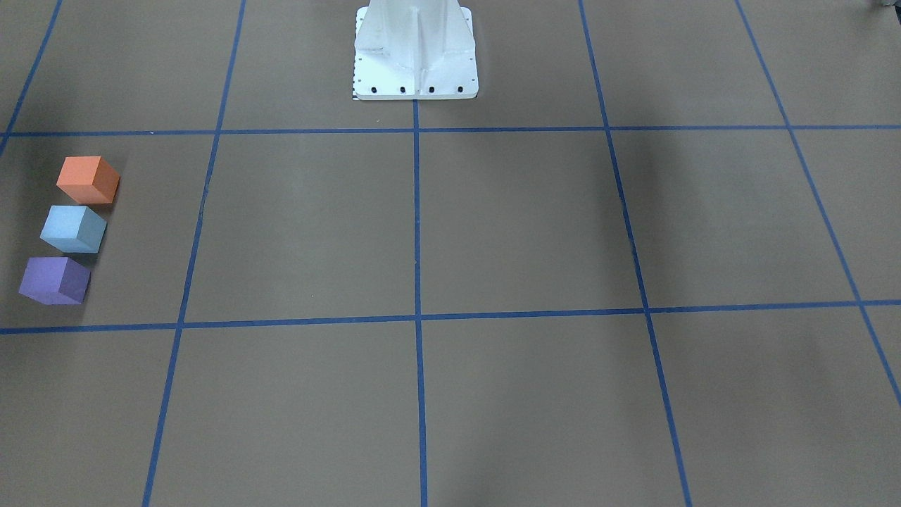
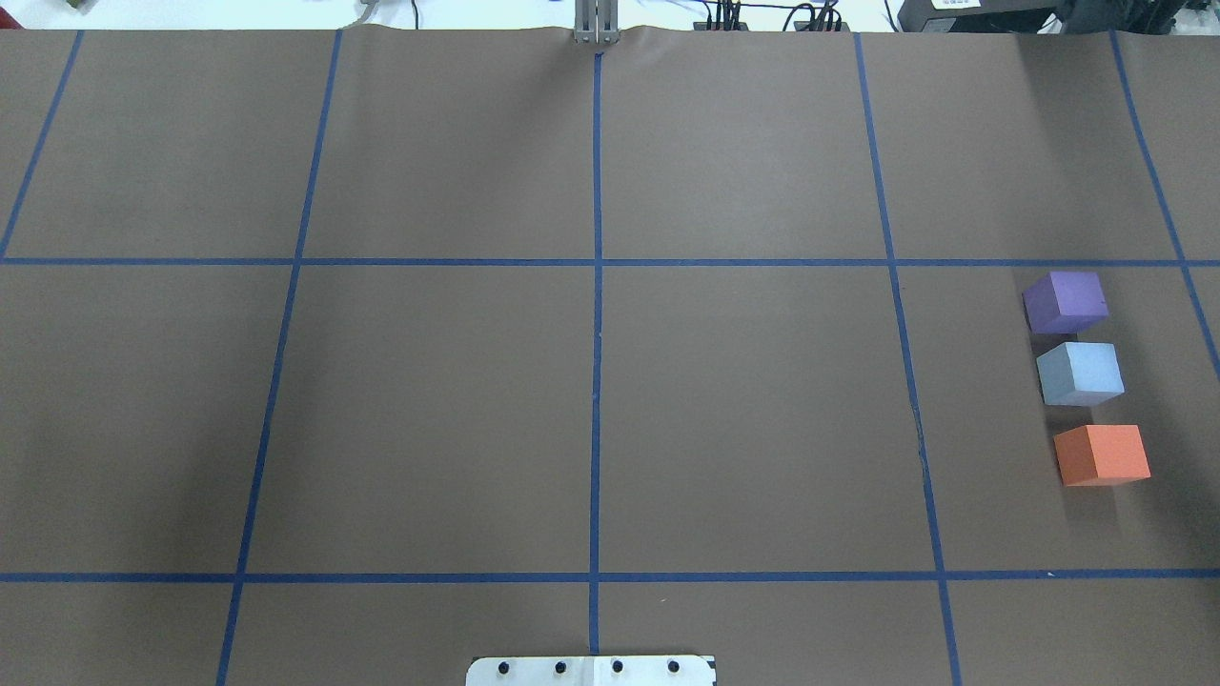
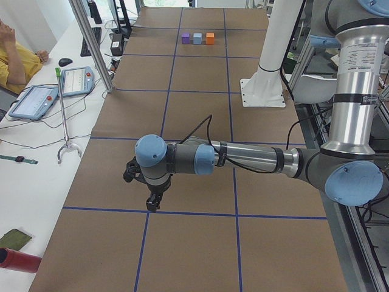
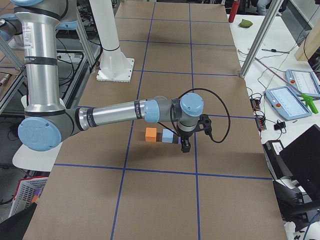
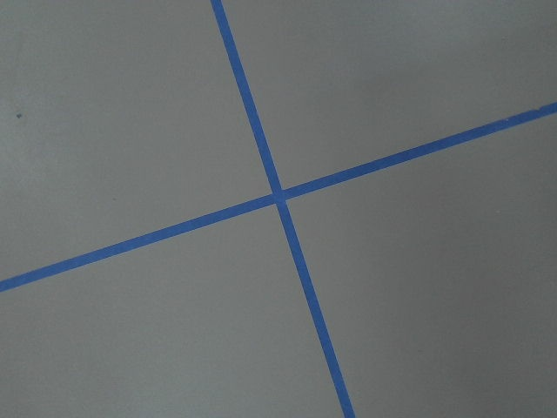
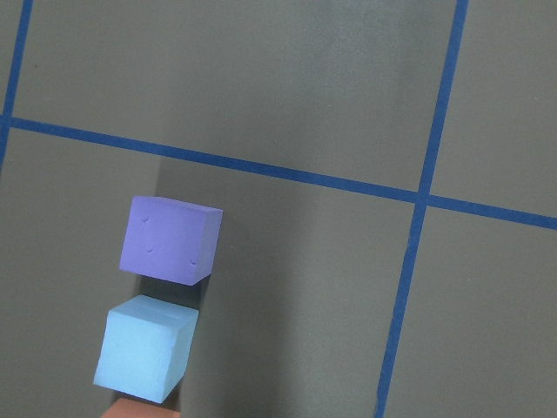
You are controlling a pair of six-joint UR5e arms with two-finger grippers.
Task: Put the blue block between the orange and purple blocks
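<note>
The blue block [image 2: 1080,373] sits on the table in a row between the purple block [image 2: 1066,301] and the orange block [image 2: 1102,454], with small gaps on both sides. The row also shows in the front view: orange [image 1: 88,179], blue [image 1: 73,229], purple [image 1: 55,280]. The right wrist view shows the purple [image 6: 171,239] and blue [image 6: 144,348] blocks below the camera. My right gripper [image 4: 185,146] hangs above the purple end of the row; I cannot tell whether it is open or shut. My left gripper [image 3: 152,204] hovers over bare table far from the blocks; I cannot tell its state either.
Brown paper with a blue tape grid [image 2: 598,262] covers the table. The white robot base [image 1: 415,53] stands at the middle of the robot's side. Tablets [image 3: 36,100] and an operator are beside the table.
</note>
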